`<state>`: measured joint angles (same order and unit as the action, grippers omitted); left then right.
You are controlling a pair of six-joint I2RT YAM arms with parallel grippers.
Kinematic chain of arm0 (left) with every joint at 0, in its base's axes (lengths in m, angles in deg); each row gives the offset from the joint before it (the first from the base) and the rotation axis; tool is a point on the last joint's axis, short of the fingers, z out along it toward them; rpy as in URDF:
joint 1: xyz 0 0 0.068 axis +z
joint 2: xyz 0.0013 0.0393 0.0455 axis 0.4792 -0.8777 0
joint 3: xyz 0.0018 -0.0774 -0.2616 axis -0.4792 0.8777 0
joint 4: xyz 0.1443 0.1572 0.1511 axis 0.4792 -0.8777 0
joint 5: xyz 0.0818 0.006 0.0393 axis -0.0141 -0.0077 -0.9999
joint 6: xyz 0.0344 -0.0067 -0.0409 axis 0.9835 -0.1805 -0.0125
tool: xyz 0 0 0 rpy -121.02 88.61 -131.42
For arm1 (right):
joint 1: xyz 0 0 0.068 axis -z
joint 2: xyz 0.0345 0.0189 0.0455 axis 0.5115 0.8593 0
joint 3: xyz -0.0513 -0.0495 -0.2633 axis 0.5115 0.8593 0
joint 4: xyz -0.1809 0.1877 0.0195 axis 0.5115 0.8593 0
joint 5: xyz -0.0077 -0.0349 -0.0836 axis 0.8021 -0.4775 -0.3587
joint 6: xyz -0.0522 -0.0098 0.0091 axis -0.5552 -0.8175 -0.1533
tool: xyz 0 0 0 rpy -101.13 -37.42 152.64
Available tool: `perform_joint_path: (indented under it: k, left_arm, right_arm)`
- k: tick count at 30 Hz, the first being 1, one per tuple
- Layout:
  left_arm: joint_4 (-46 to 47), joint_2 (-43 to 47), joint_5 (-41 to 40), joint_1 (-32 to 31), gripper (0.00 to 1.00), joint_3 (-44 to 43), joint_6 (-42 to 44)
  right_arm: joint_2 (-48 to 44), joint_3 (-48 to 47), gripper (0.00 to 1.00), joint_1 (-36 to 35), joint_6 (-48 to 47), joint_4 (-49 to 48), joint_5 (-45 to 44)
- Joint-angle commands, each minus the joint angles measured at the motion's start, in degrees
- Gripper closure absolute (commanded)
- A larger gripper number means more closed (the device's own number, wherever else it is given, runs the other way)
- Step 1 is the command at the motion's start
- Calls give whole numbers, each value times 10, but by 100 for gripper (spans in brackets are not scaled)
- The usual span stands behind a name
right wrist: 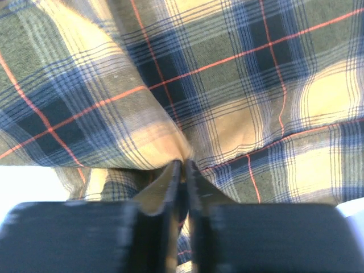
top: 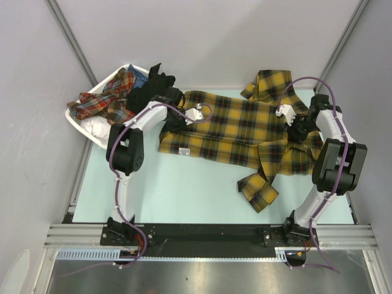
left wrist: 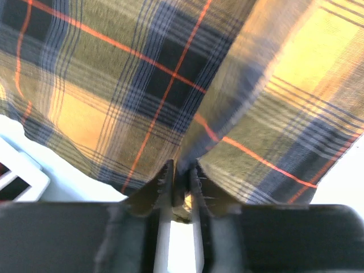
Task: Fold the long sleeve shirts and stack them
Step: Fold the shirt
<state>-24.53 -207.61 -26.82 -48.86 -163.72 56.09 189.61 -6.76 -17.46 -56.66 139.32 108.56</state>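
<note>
1. Two pincers met one mustard-yellow and black plaid shirt, which lay spread across the pale green tabletop between them.
2. The left pincer sat at the shirt's edge. In its wrist view its tips stood only a slit apart, with a fold of the plaid cloth drawn into that slit, so it was pinching the shirt.
3. The right pincer sat on the opposite end of the shirt. In its wrist view the tips were pressed almost together on a gathered crease of the cloth.
4. One sleeve trailed from the right pincer toward the arm bases. The other sleeve lay bunched just beyond that pincer.
5. A white slatted basket stood just outward of the left pincer, at the tabletop's far left corner. A corner of it showed beside the fingers in the left wrist view.
6. A red plaid garment and a black garment were heaped in the basket, the black one nearest the left pincer.
</note>
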Motion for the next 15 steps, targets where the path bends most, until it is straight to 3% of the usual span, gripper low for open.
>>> perform_joint_path:
  k: [1,2,5,9,15]
  left_arm:
    - [2,14,8,26,74,-11,-29]
    - [1,20,23,30,68,-9,-35]
    - [-12,49,39,41,63,6,-46]
    - [-21,69,48,48,57,38,-35]
    - [-28,44,55,51,51,4,-17]
  right_arm:
    - [-9,-27,71,-1,92,12,-40]
    - [-15,-30,54,11,103,21,-40]
    - [-37,-42,39,39,144,62,-23]
    - [-43,-54,37,91,165,130,2]
    - [-29,-54,37,101,188,123,14]
